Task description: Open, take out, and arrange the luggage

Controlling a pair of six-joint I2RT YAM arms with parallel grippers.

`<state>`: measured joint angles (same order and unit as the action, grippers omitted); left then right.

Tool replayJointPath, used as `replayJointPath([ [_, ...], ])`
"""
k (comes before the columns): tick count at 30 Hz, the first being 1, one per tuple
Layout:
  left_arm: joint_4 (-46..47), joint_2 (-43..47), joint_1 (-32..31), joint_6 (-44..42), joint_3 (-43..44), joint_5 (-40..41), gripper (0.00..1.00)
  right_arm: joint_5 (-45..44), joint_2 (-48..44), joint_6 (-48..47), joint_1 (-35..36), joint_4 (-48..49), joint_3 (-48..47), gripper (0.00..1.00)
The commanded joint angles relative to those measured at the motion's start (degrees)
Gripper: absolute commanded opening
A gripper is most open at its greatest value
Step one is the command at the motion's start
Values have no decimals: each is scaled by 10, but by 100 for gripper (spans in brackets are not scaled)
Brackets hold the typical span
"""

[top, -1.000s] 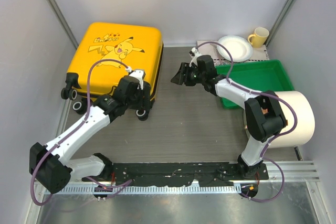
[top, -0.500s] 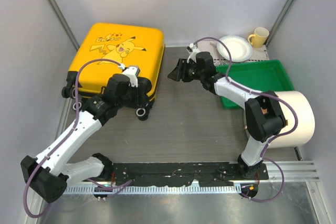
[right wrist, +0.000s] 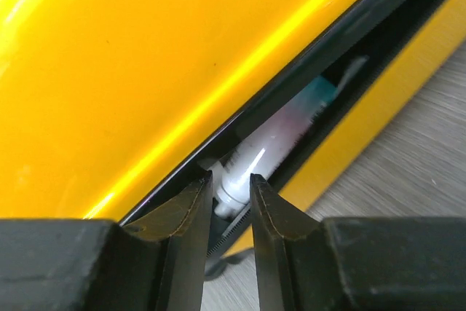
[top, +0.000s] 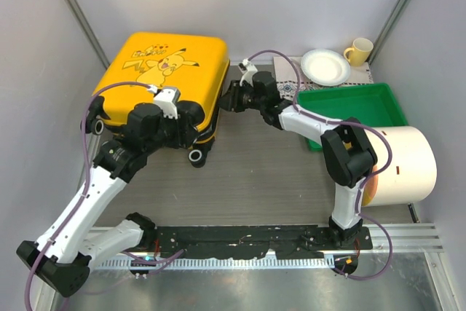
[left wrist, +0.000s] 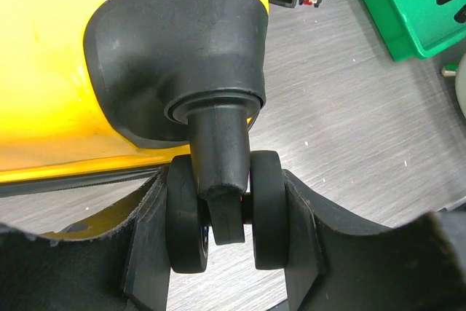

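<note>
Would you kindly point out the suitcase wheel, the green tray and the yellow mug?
suitcase wheel [left wrist: 186,218], left wrist view, left disc.
green tray [top: 364,111], top view, bare floor.
yellow mug [top: 358,51], top view, body.

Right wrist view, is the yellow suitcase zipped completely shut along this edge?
No, the luggage gapes along its black trim, and a pale tube-like item shows inside the gap.

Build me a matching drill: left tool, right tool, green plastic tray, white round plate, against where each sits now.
1 left tool
2 right tool
3 green plastic tray
4 white round plate

A beside the yellow mug
B astride a white tube in the open seam of the yellow hard-shell suitcase
C closed on the black twin wheel
D between plate and cream cylinder

Pairs: 1-C, 2-B, 3-D, 4-A
</note>
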<state>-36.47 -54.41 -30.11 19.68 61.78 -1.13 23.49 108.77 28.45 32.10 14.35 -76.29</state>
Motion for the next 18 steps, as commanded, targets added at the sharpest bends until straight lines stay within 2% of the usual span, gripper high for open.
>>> replayJointPath([
  [1, 88, 38, -2, -31, 48, -56, 0, 14, 9, 40, 25, 89, -68, 34],
  [2, 85, 42, -1, -37, 49, -51, 0, 19, 11, 51, 27, 116, -74, 37],
  [3, 84, 44, -1, -41, 50, -49, 16, 18, 10, 65, 29, 129, -80, 38],
  [5, 71, 52, -1, -53, 52, -26, 61, 8, 8, 75, 34, 161, -87, 41],
  [6, 69, 55, -1, -57, 52, -7, 92, 5, 7, 79, 36, 170, -95, 41],
  [7, 58, 58, -1, -64, 54, 6, 99, 5, 7, 80, 39, 177, -99, 41],
  [8, 55, 65, 1, -85, 55, 51, 100, 7, 8, 83, 42, 186, -105, 41],
  [11, 57, 79, 27, -121, 64, 101, 99, 8, 14, 93, 49, 188, -128, 40],
  [14, 89, 98, 32, -196, 77, 183, 100, 16, 21, 87, 57, 186, -148, 40],
  [15, 94, 100, 32, -259, 89, 175, 100, 20, 24, 85, 59, 187, -154, 40],
  [16, 77, 99, 32, -281, 100, 142, 100, 20, 27, 78, 61, 188, -156, 40],
  [17, 52, 96, 32, -307, 116, 80, 100, 20, 28, 76, 66, 187, -160, 41],
  [18, 20, 85, 32, -345, 150, -46, 96, 20, 31, 73, 67, 187, -166, 41],
])
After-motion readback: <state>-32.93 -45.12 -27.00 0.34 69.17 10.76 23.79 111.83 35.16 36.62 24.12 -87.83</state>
